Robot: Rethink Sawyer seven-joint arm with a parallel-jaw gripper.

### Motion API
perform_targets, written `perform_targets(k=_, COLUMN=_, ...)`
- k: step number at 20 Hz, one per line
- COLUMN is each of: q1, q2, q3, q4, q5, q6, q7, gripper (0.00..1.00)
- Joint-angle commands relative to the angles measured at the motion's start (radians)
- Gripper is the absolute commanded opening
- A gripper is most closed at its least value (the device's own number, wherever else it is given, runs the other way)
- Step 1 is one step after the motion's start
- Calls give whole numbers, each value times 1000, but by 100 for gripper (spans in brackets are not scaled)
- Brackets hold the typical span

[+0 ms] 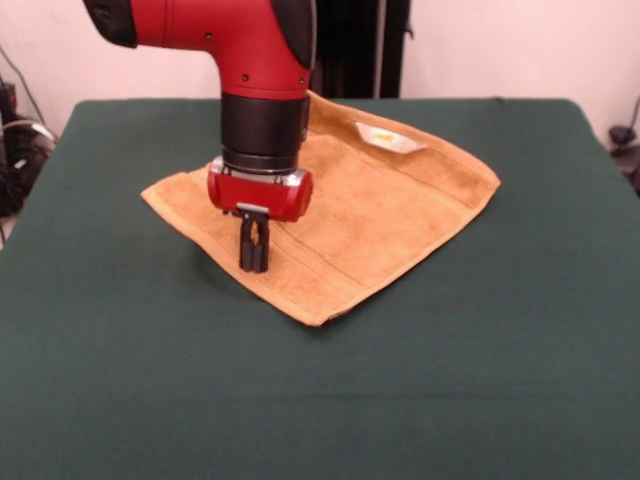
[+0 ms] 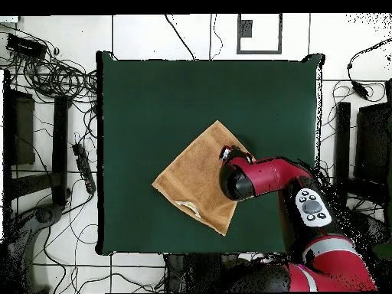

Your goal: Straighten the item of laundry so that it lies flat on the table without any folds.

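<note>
The golden-tan towel lies spread on the green table, turned like a diamond, near the table's middle. Its far right edge shows a darker strip that looks turned over, with the white-yellow tag on it. My gripper points straight down at the towel's near left edge, its tips at the cloth, jaws close together. I cannot tell whether cloth is pinched between them. In the overhead view the towel lies at the table's centre, and the red wrist covers its right corner and hides the gripper.
The red arm reaches in over the table's right side in the overhead view. Cables and a power strip lie on the floor to the left of the table. Dark stands flank it.
</note>
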Motion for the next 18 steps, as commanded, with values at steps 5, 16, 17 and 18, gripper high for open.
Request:
perform_targets(k=5, q1=-24, q2=124, q3=116, q4=-60, q5=-5, q6=22, q7=-52, gripper=0)
perform_targets(k=16, q1=120, q2=237, q3=-129, q4=-291, q5=-34, q6=-114, q7=73, gripper=0)
perform_targets(k=17, q1=118, q2=248, q3=-142, q4=-307, q5=-29, q6=-134, q7=72, gripper=0)
perform_targets(k=18, q1=116, q2=253, q3=-148, q4=-313, q5=-27, q6=-144, q7=68, gripper=0)
